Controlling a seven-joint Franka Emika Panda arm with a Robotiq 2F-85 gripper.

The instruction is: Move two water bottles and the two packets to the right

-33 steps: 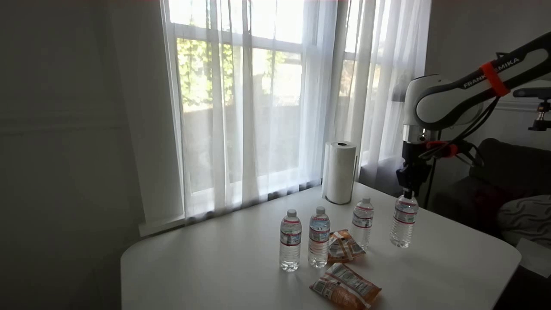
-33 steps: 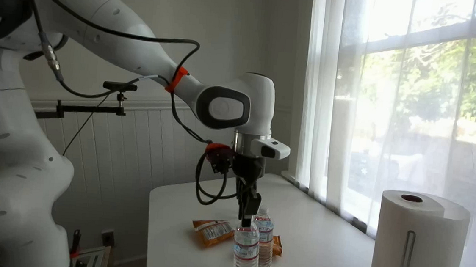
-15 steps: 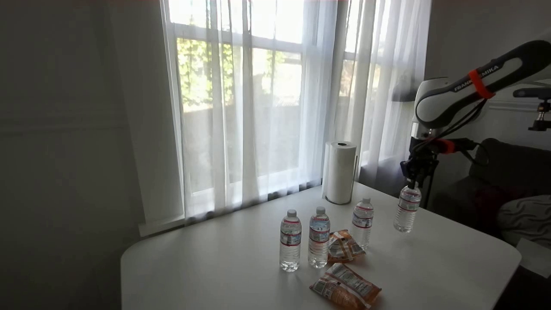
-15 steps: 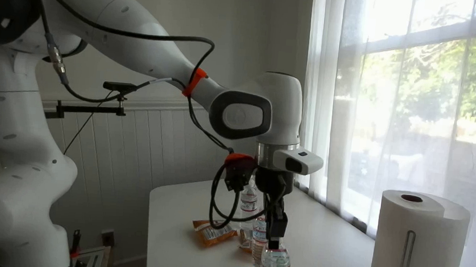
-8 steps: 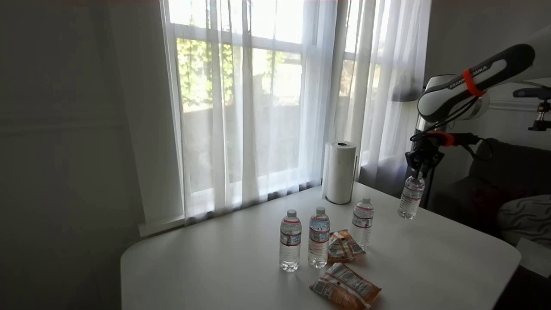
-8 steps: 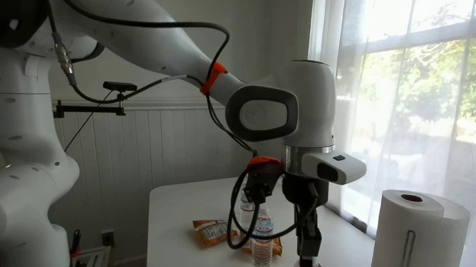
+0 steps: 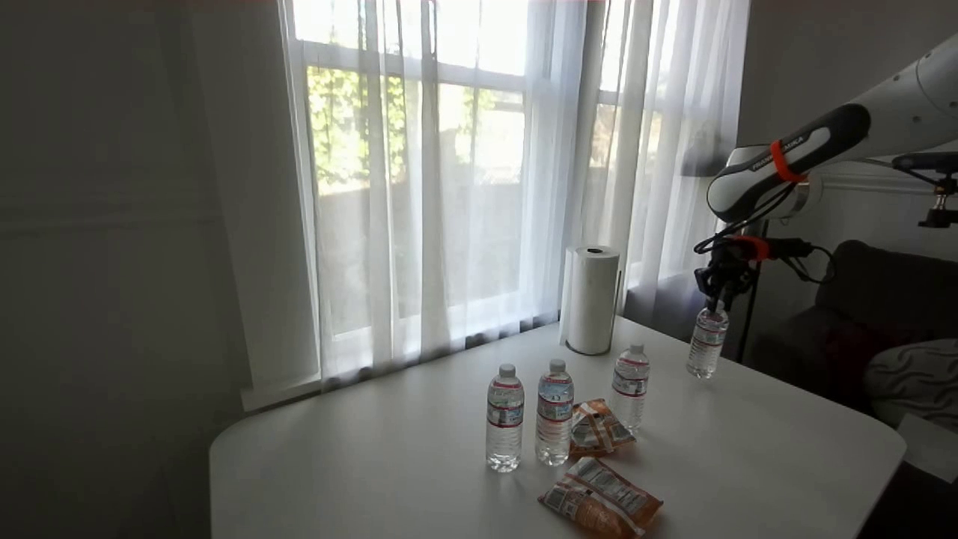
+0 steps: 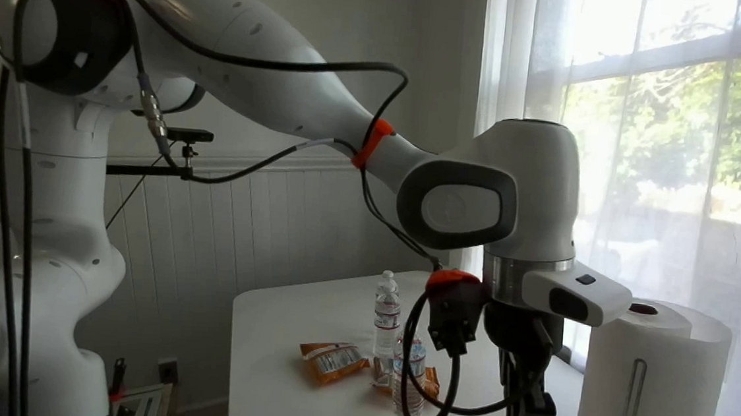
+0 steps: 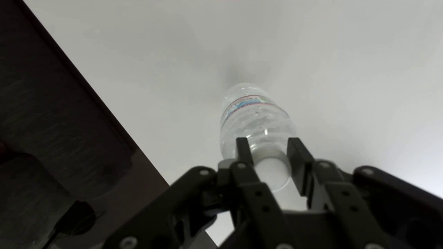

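Note:
My gripper (image 7: 716,305) is shut on the white cap of a clear water bottle (image 7: 707,344), which hangs below it nearly upright. In the wrist view both fingers flank that cap (image 9: 272,173), and the bottle's body (image 9: 256,121) extends away toward the tabletop. Whether its base touches the table I cannot tell. Three more bottles stand upright: a leftmost bottle (image 7: 505,419), a bottle beside it (image 7: 554,415) and a farther bottle (image 7: 631,385). One orange packet (image 7: 601,430) lies among them; a second packet (image 7: 602,498) lies nearer that camera. Both packets show in both exterior views.
A paper towel roll (image 7: 591,299) stands at the window side of the white table (image 7: 374,464). In an exterior view the roll (image 8: 650,389) is close beside the gripper and wrist. The table edge (image 9: 114,117) runs near the held bottle, with a dark sofa beyond.
My gripper has carried the bottle away from the other bottles and packets, toward the paper towel roll's end of the table. The standing bottles and packets have stayed in place.

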